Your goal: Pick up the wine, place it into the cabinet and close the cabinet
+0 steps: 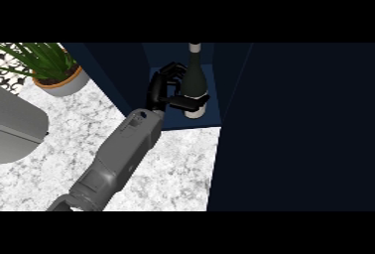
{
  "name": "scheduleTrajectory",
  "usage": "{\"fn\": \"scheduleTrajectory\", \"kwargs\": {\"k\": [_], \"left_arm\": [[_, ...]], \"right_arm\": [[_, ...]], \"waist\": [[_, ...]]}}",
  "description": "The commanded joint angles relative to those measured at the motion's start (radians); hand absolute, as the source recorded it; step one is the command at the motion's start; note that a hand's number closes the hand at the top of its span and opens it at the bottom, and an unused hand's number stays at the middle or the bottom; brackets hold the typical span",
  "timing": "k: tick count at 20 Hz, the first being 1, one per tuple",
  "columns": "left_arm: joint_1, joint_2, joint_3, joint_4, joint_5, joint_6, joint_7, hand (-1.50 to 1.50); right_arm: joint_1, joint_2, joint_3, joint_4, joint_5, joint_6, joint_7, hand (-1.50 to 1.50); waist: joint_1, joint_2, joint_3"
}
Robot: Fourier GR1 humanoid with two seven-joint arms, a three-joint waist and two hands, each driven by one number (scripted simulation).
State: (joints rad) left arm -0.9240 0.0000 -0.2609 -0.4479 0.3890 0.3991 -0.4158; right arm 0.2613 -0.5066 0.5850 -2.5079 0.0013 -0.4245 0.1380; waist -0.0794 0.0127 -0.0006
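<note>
Wine [195, 74] is inside the open compartment of the cabinet [113, 64], its neck toward the top of the view and its pale base near the front edge of the compartment's floor [174, 123]. Whether the base rests on that floor I cannot tell.

At the far left, a grey rounded object [18, 129] is cut off by the edge. Just beyond it a green plant [40, 59] grows in a pot [67, 85] that stands on the white marbled counter [176, 168]. A grey forearm [121, 154] comes in from the lower left and runs up across the counter into the cabinet. The left hand [159, 92] is at the bottle's left side, closed round its body. Its fingers [173, 69] curl toward the shoulder, and its thumb [189, 102] crosses the lower part. Right of the wine is the compartment's dark blue inner wall. Further right, a broad dark panel [300, 129], which looks like the open door, fills the rest of the view.
</note>
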Motion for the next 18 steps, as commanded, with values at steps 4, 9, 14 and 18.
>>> {"fn": "scheduleTrajectory", "kwargs": {"k": [4, 9, 14, 18], "left_arm": [[-0.094, 0.000, 0.080, 0.147, 0.049, -0.021, -0.035, 1.50], [-0.138, 0.010, 0.108, 0.214, 0.073, -0.030, -0.044, 1.50], [-0.159, 0.033, 0.127, 0.266, 0.065, -0.008, -0.094, 1.50], [-0.166, 0.053, 0.113, 0.307, 0.035, 0.034, -0.134, -1.50]], "right_arm": [[0.021, 0.004, -0.009, -0.150, -0.055, 0.005, 0.072, -1.50], [0.046, -0.001, -0.003, -0.144, -0.083, 0.044, 0.022, -1.50], [0.058, -0.006, -0.028, -0.130, -0.097, 0.056, 0.017, -1.50], [0.082, -0.014, 0.012, -0.140, -0.070, 0.082, -0.029, -1.50]], "waist": [[0.011, 0.007, -0.001], [-0.023, 0.018, -0.001], [-0.023, 0.020, -0.001], [-0.041, 0.019, -0.001]]}}
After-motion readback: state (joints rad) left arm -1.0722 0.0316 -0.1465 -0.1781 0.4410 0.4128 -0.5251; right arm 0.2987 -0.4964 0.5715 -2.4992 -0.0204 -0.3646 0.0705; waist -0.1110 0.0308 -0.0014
